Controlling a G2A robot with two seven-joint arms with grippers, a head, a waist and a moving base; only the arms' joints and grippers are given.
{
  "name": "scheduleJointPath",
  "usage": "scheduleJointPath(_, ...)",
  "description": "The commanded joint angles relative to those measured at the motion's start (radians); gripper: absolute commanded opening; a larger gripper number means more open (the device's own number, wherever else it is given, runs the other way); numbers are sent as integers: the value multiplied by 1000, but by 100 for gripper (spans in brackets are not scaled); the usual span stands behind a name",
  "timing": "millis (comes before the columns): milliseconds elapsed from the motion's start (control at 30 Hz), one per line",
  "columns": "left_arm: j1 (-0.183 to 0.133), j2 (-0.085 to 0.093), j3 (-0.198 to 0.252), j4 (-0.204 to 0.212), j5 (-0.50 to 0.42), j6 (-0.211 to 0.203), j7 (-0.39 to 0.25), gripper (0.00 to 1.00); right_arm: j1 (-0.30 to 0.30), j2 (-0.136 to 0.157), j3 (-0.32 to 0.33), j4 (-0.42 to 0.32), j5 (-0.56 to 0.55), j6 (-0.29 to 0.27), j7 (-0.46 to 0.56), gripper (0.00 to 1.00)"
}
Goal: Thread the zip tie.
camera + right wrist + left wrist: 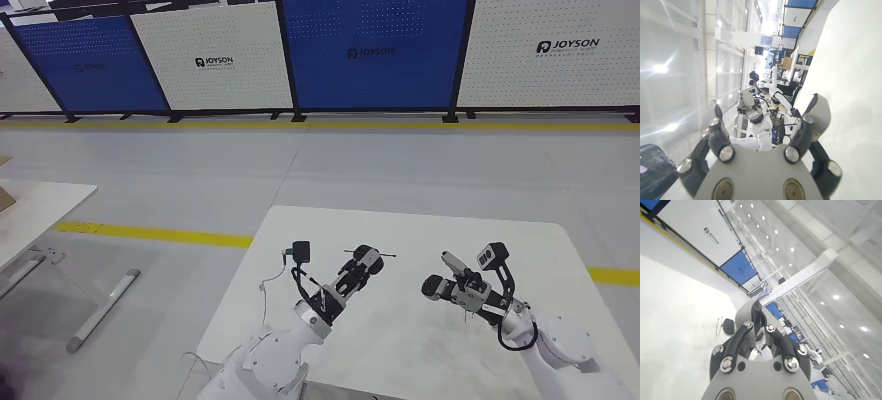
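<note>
White table [400, 330], one black zip tie held above it

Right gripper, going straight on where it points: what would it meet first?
Probably the left gripper holding the zip tie, roughly ahead between the right gripper's open fingers; depth is unclear.

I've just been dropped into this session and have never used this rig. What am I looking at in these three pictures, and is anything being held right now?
This is a two-armed robot working at a white table. The top view looks down from a camera above its arms. The other two pictures come from cameras on the wrists, each looking along that arm's own gripper. The left gripper is shut on a thin black zip tie, which looks straight, not looped. The right gripper is open and holds nothing. In its wrist view, the left gripper shows farther off between its fingers.
</note>
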Motion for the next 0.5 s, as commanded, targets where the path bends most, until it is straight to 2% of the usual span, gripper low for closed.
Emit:
scheduleJointPath(0, 8, 2, -19, -49, 12, -15, 13, 0, 0, 0, 0, 0, 0, 0, 0, 100)
scheduleJointPath(33, 13, 3, -30, -77, 25, -23, 18, 0, 0, 0, 0, 0, 0, 0, 0, 100)
scheduleJointPath(133, 27, 4, -43, -122, 53, -30, 34, 0, 0, 0, 0, 0, 0, 0, 0, 100)
scheduleJointPath(267, 39, 6, -50, -148, 94, -32, 30, 0, 0, 0, 0, 0, 0, 0, 0, 100)
scheduleJointPath(333, 42, 7, -46, -138, 130, -17, 16, 0, 0, 0, 0, 0, 0, 0, 0, 100)
scheduleJointPath(400, 40, 8, -33, -110, 165, 22, -18, 0, 0, 0, 0, 0, 0, 0, 0, 100)
scheduleJointPath(467, 38, 8, -21, -59, 201, 81, -36, 0, 0, 0, 0, 0, 0, 0, 0, 100)
